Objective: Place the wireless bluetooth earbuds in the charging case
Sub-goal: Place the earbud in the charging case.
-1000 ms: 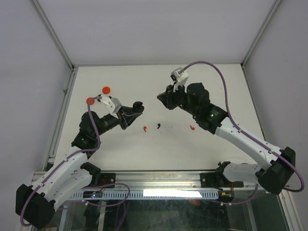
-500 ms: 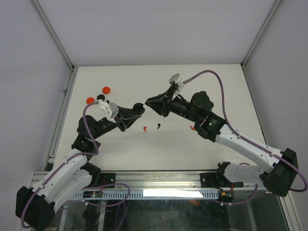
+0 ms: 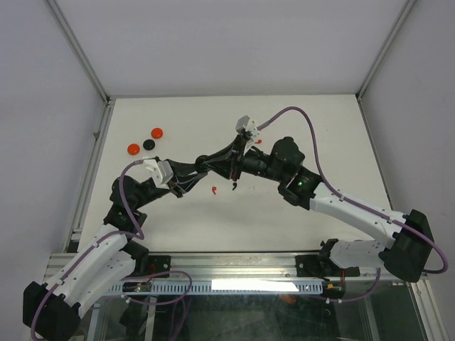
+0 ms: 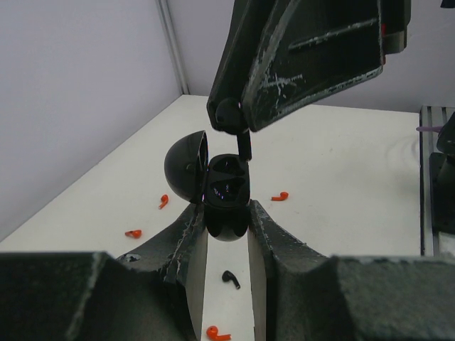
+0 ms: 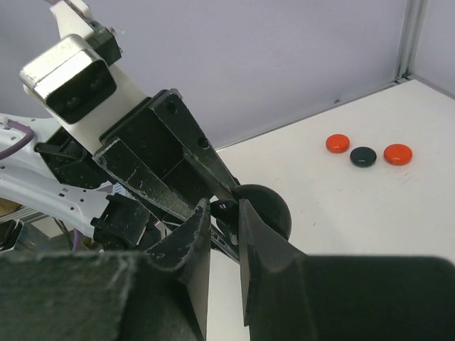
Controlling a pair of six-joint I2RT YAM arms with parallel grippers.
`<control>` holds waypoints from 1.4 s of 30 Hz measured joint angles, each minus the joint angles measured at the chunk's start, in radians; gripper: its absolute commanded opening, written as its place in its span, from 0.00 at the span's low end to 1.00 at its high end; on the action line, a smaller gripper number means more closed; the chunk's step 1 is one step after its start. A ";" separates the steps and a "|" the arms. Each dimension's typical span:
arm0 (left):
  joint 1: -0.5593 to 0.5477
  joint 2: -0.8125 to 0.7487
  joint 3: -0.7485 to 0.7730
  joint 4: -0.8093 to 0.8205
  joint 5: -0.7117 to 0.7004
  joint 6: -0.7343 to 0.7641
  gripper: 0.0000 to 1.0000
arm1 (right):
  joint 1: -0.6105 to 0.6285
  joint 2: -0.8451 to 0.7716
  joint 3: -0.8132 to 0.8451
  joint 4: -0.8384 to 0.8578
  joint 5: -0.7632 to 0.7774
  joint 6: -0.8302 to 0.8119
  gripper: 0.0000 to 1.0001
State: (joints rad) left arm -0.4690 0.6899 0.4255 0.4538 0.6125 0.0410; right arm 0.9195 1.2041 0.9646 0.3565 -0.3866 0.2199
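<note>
Here, left hand (image 4: 226,217): clamped open charging case (image 4: 227,195).
Right hand (image 5: 224,211): pinched black earbud (image 4: 244,145) just above.
Risk: earbud could enter askew, tipping charging case.

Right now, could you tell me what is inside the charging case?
The right gripper holds a black earbud, stem down, at the charging case; the wells inside are too dark to read.
</note>
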 measured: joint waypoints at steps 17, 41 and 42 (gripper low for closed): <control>0.000 -0.010 0.000 0.002 0.022 0.008 0.00 | 0.022 0.023 0.000 -0.002 0.000 -0.002 0.18; 0.000 -0.043 -0.010 -0.014 -0.035 0.000 0.00 | 0.076 0.070 0.061 -0.091 0.080 -0.040 0.18; 0.000 -0.043 -0.010 -0.015 -0.038 -0.001 0.00 | 0.078 0.072 0.064 -0.094 0.085 -0.042 0.18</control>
State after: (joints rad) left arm -0.4690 0.6464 0.4156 0.4385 0.5743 0.0402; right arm 0.9974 1.2766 1.0286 0.2623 -0.3012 0.1783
